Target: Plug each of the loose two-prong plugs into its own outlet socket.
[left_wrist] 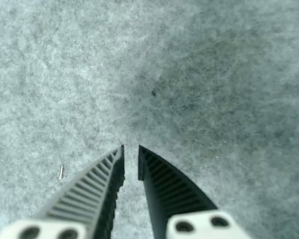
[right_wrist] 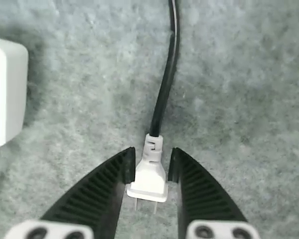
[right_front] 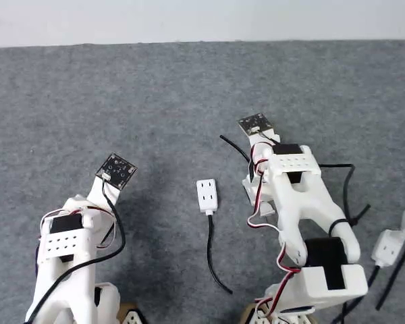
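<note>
- The right fingers (right_wrist: 109,184) are spread just wider than the two-prong plug (right_wrist: 148,174) and straddle it. One finger lies against the plug's white body, and a thin dark gap shows at the other.
- The plug lies on the grey counter (right_wrist: 239,74) between these fingers, its two prongs pointing back toward the wrist.
- The plug's black cord (right_wrist: 167,74) runs straight out past the fingertips.
- A white outlet socket (right_wrist: 5,94) lies to one side of the right fingers, a little beyond their tips and apart from the plug. In the high view this socket block (right_front: 207,194) sits between the two arms, with its own black lead (right_front: 212,253) trailing back toward the arm bases.
- The left fingers (left_wrist: 102,179) are all but pressed together, with only a narrow slit at the tips. They pinch nothing and sit over bare grey counter.
- A tiny pale speck (left_wrist: 61,172) lies on the counter just beside one left finger.
- Two more white socket pieces (right_front: 389,246) with black cords lie on the outer side of the right arm, well apart from both sets of fingers.
</note>
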Action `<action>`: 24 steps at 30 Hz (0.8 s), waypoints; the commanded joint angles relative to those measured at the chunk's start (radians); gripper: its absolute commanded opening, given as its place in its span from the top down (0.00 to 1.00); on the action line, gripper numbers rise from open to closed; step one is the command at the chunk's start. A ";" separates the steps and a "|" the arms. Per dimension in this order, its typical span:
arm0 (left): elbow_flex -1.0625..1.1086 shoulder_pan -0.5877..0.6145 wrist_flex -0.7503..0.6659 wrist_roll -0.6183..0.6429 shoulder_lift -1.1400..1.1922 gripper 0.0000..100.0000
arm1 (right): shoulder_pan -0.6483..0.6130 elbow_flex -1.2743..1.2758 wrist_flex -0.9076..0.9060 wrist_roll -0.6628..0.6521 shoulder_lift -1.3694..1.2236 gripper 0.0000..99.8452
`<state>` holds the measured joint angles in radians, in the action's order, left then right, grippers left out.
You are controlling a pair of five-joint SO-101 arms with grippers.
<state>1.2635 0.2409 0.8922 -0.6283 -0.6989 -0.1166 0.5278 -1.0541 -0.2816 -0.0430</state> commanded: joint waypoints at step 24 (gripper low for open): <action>-0.021 0.006 -0.029 0.032 -0.014 0.96 | -0.031 -0.265 -0.257 -0.057 0.067 0.99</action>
<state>1.2635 0.2470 0.8922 -0.6283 -0.6989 -0.1059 0.3437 -1.2152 -0.3659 -0.1427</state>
